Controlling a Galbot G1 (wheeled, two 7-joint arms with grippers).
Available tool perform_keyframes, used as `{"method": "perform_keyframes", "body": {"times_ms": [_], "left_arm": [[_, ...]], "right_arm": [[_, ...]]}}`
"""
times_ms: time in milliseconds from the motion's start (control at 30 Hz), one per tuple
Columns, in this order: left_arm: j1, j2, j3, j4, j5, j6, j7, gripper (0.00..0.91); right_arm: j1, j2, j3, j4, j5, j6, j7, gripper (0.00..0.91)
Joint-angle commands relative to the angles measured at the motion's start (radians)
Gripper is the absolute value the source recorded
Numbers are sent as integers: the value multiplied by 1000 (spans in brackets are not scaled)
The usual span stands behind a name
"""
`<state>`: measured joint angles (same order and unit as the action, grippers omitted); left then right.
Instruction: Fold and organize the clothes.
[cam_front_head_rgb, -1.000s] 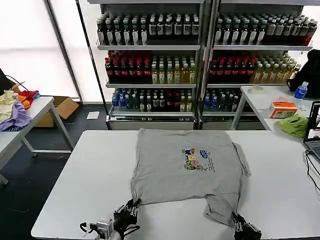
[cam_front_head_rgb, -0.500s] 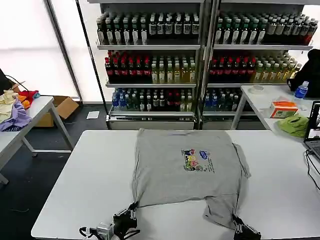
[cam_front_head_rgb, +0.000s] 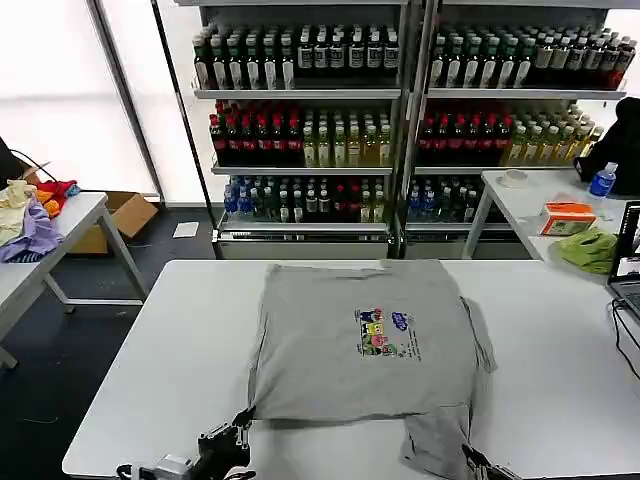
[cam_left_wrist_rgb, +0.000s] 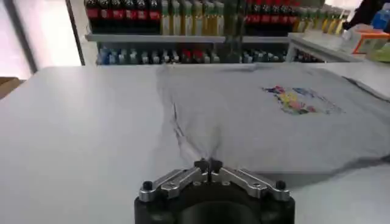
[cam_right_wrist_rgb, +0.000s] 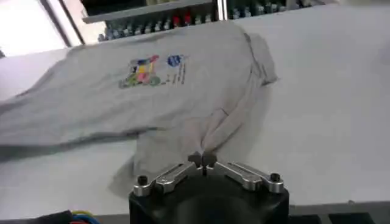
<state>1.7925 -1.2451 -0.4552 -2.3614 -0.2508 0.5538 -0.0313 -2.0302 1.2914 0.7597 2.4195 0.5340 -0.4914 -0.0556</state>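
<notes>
Left hand (cam_left_wrist_rgb: 208, 164), fingers pressed together, pinches the grey shirt (cam_front_head_rgb: 365, 340) at its near left corner; right hand (cam_right_wrist_rgb: 202, 160) pinches the near right corner, where cloth bunches. To do the pull well, I judge both hands should draw level and evenly toward the near tabletop (cam_front_head_rgb: 170, 350) edge, keeping the hem taut so wrinkles flatten. Beyond the shirt stand drink shelves (cam_front_head_rgb: 310, 120); side tables flank them
</notes>
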Motion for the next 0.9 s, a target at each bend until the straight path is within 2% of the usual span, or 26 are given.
{"method": "perform_keyframes", "body": {"times_ms": [33,267,367,667,767,900], "left_arm": [[125,66,-62,-127,-38,25,18,10],[-13,151,-65,-47,-183,24,-8,10],[-107,166,-68,6,-291,24,-20,10],[-360,145,-54,152,-418,18,0,10],[-442,143,-37,215,-431,16,2,10],[-548,137,-12,297,-432,22,13,10]], "right_arm": [[-53,-23,16,81,33,3,-21,0],[58,-2,-6,41,58,139,-7,0],[170,12,-10,-5,77,136,31,0],[455,-14,-37,-155,63,136,61,0],[519,-27,-52,-202,32,134,69,0],[600,-40,-88,-271,-96,124,114,0]]}}
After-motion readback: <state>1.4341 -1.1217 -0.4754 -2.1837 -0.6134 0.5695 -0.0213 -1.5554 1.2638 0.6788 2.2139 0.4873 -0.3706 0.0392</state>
